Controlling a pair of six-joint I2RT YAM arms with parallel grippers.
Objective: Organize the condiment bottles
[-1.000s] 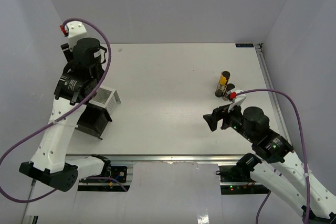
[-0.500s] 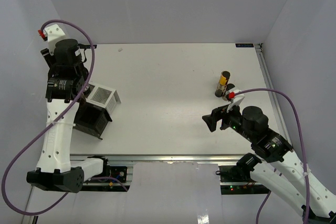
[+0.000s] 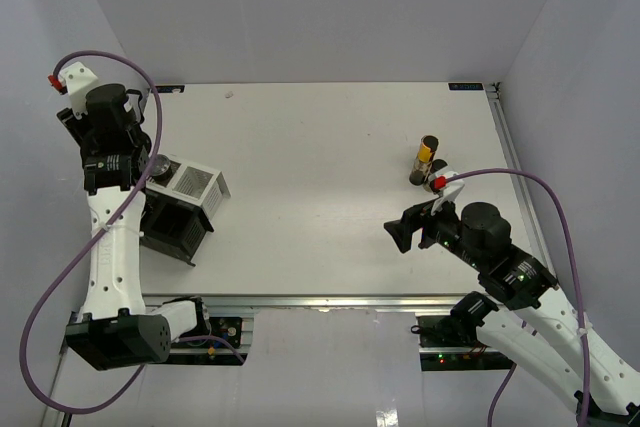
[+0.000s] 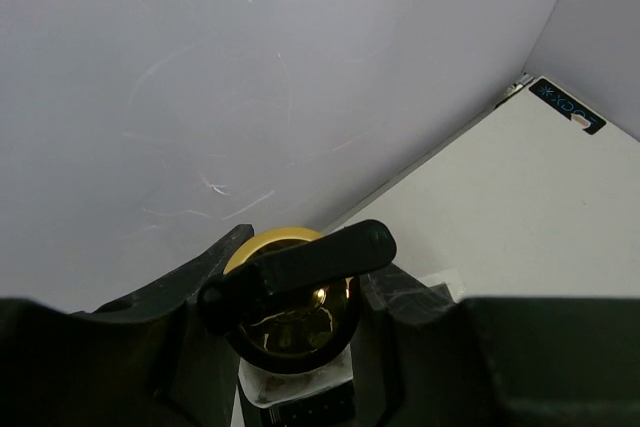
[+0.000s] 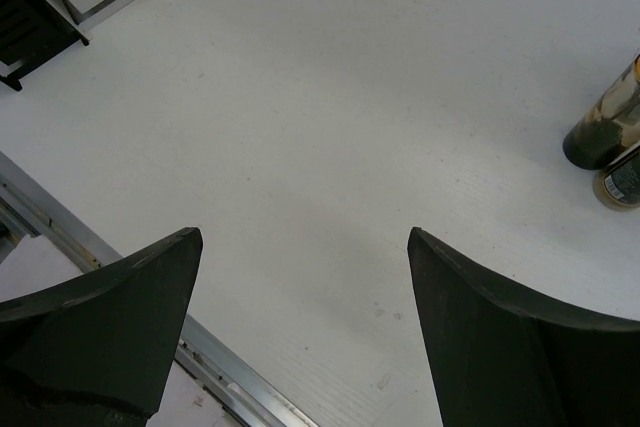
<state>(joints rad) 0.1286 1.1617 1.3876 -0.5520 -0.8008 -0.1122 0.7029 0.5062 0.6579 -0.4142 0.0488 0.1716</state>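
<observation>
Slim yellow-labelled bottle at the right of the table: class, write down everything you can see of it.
The slim bottle stands upright on the white table, near its right edge. It has a dark top, a yellow band round the middle and a dark, glossy base that looks like glass. A squat jar stands close beside it, nearer the arms; whether they touch cannot be told. The open right gripper hovers apart from it.

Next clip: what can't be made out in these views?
Gold-capped bottle: left wrist view shows only its cap; left hand and the bottom edge hide the body.
Grey-lidded jar: cut by the right edge in the right wrist view; mostly behind the red cable clip in the top view.
Yellow-labelled bottle: label unreadable, too small in both views.
</observation>
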